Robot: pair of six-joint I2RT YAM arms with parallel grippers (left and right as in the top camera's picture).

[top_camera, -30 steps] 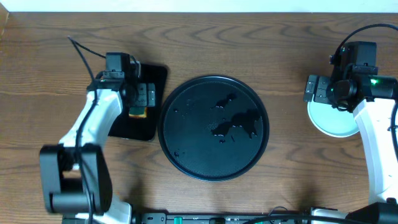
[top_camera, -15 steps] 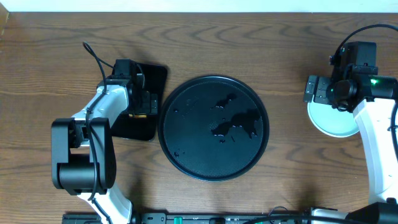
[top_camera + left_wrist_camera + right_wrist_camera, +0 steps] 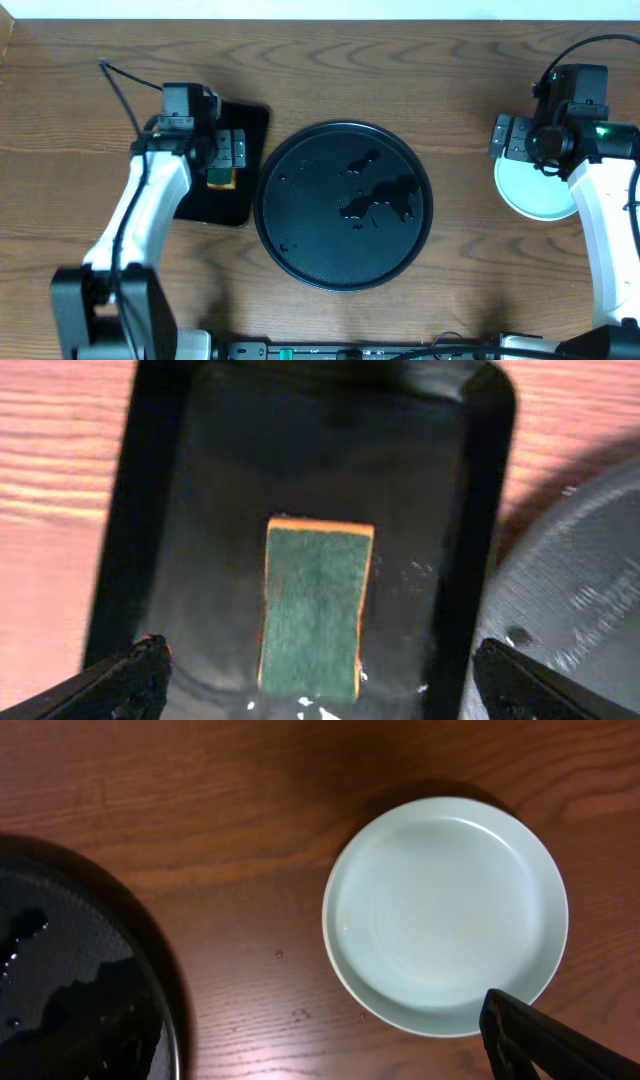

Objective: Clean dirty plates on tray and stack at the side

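A mint-white plate [image 3: 445, 915] lies on the wood at the right, and a second rim shows just beneath it. It also shows in the overhead view [image 3: 530, 195], partly under my right arm. My right gripper [image 3: 510, 140] hovers over its far-left edge, open and empty; both fingers show in the right wrist view. The round black tray [image 3: 310, 240] at the centre holds no plates, only wet patches. My left gripper [image 3: 320, 690] is wide open above the green-and-orange sponge [image 3: 315, 605]. The yellow plate is out of view.
The sponge [image 3: 222, 180] lies flat on a smaller rectangular black tray [image 3: 245, 125] just left of the round tray. The round tray's rim shows in both wrist views [image 3: 580, 600] [image 3: 70, 990]. Small droplets dot the wood beside the plates.
My left arm swung its elbow in and back out while its gripper stayed over the sponge. The right gripper barely moved.
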